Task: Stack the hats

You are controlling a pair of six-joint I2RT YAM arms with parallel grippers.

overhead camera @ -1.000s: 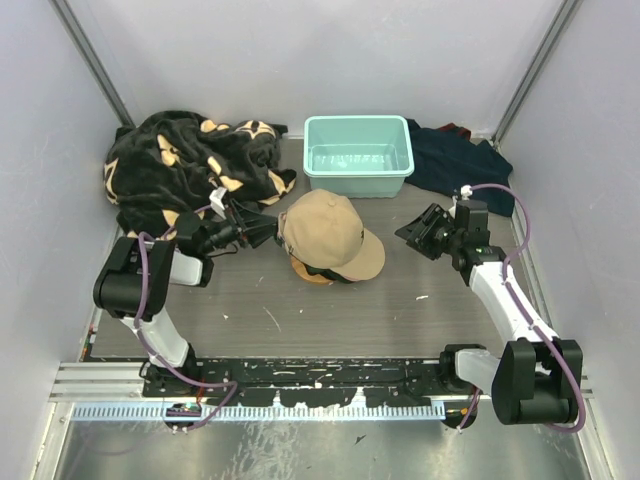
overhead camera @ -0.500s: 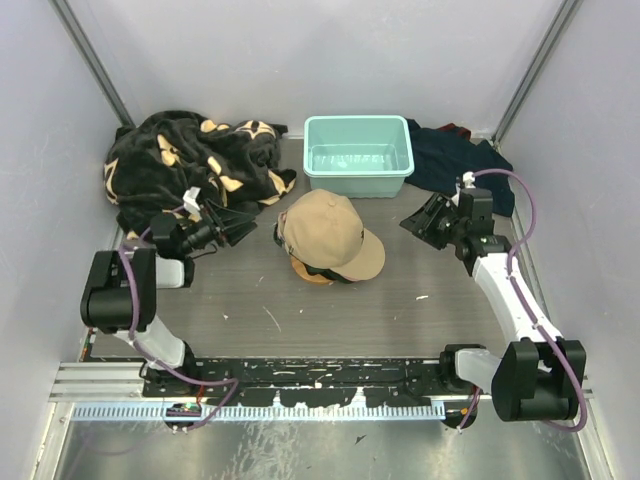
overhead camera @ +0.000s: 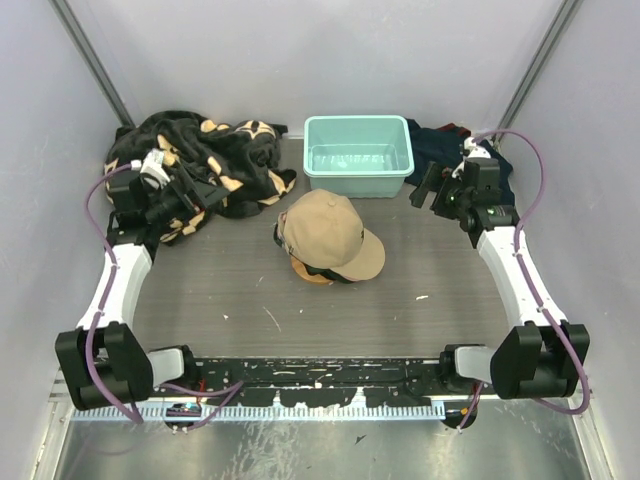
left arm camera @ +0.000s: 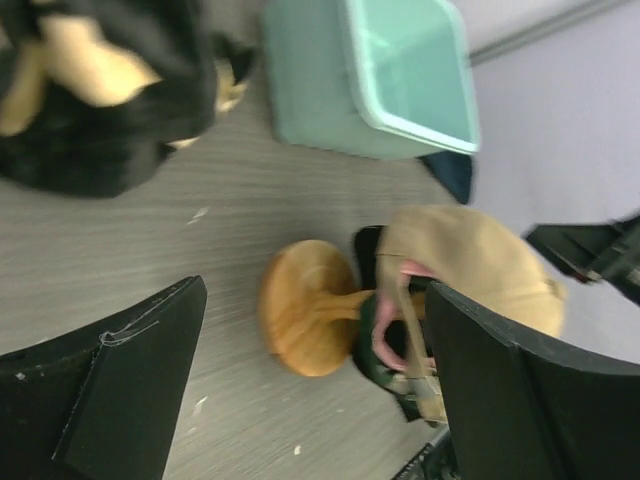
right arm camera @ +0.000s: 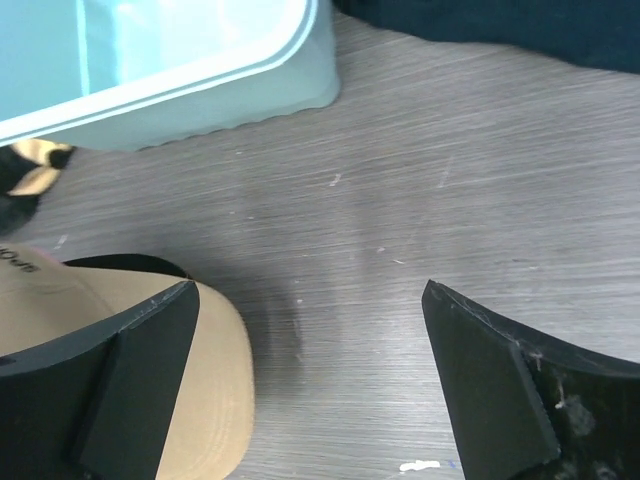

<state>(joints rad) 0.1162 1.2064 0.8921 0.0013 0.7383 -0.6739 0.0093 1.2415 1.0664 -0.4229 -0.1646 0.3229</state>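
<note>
Tan cap: small dark lettering noted on crown at left edge of right wrist view. Cut off by frame, upside down and blurred; possibly a brand mark, not legible. No other text, numbers or labels made out.

Robot lab cell: plain white walls, aluminium rail, grey tabletop.
</note>
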